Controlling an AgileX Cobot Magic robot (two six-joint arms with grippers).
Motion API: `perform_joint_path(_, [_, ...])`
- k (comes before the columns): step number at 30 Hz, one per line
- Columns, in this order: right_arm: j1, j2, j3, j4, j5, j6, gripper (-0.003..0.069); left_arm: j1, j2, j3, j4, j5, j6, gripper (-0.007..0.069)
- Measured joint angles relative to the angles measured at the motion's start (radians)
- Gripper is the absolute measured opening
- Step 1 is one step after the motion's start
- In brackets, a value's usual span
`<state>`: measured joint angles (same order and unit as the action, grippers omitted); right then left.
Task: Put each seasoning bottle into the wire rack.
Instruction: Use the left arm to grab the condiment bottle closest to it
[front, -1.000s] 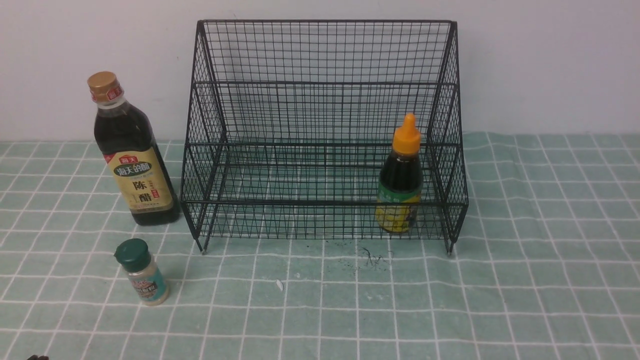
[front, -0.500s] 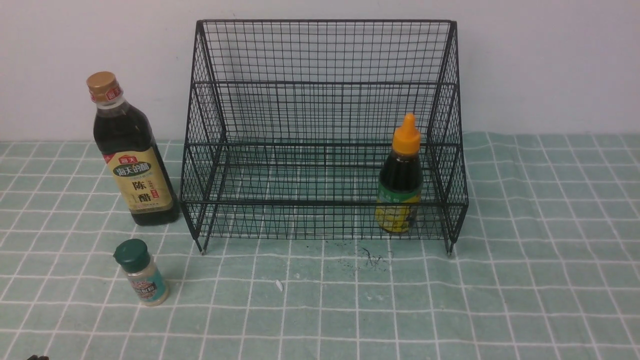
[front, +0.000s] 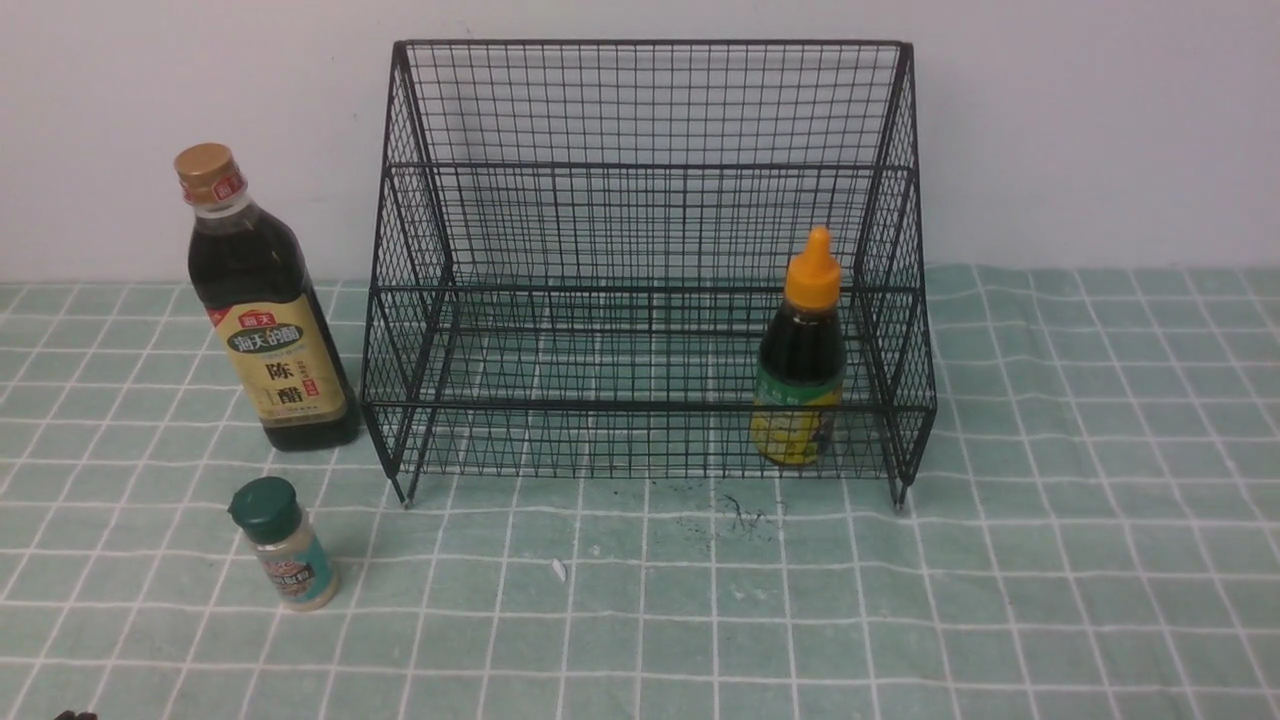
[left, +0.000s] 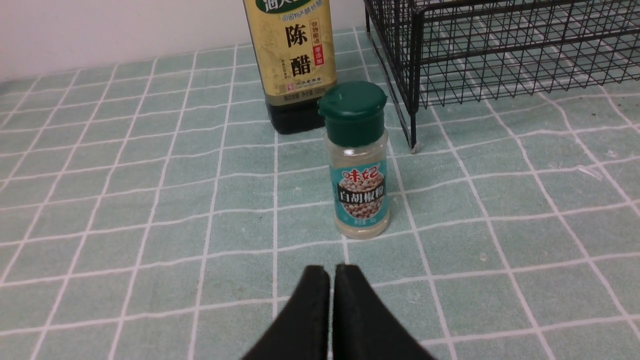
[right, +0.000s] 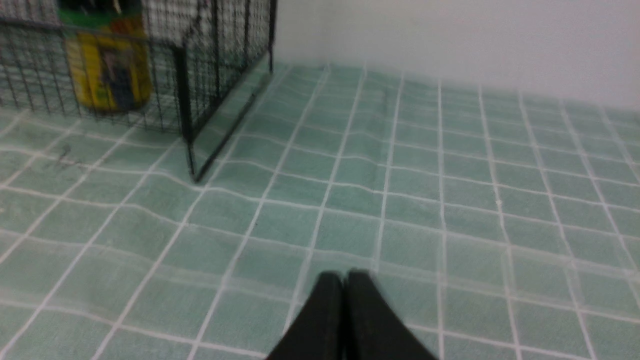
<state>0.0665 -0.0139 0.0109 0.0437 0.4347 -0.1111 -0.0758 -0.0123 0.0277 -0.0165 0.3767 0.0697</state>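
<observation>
1. wire rack (front: 648, 405): black mesh, two stepped tiers, tall back, on short feet. Stands on the surface (front: 1050, 560), a green checked cloth, against a pale wall.
2. orange-nozzle bottle (front: 800, 370): dark, yellow-green label, upright inside the rack. It is on the lower front tier at the rack's right end, close to the right side mesh.
3. tall bottle (front: 268, 330): dark, gold cap, tan label, upright on the surface. Outside the rack, just beside its left side.
4. shaker (front: 285, 548): small, green cap, teal label, upright on the surface. Outside the rack, in front of the tall bottle on the robot's side, and left of the rack's front-left foot.
5. left gripper (left: 331, 274): jaws pressed together, nothing between them. Low over the cloth, pointed at the shaker, near it but apart.
6. right gripper (right: 344, 277): jaws closed, empty. Over bare cloth, well apart from the rack's right front corner. This view is blurred, and the yellow label shows through the mesh.
7. Upper tier holds nothing.
8. Dark specks (front: 740, 518) and a small white scrap (front: 559, 571) lie on the cloth in front of the rack.
</observation>
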Motion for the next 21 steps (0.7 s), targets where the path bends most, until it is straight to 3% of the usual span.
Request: perform_joint_path(21, [-0.039,0.000,0.007,0.039,-0.045,0.002,-0.0013,0.000,0.000,0.000,-0.001,0.000,0.000,-0.0006])
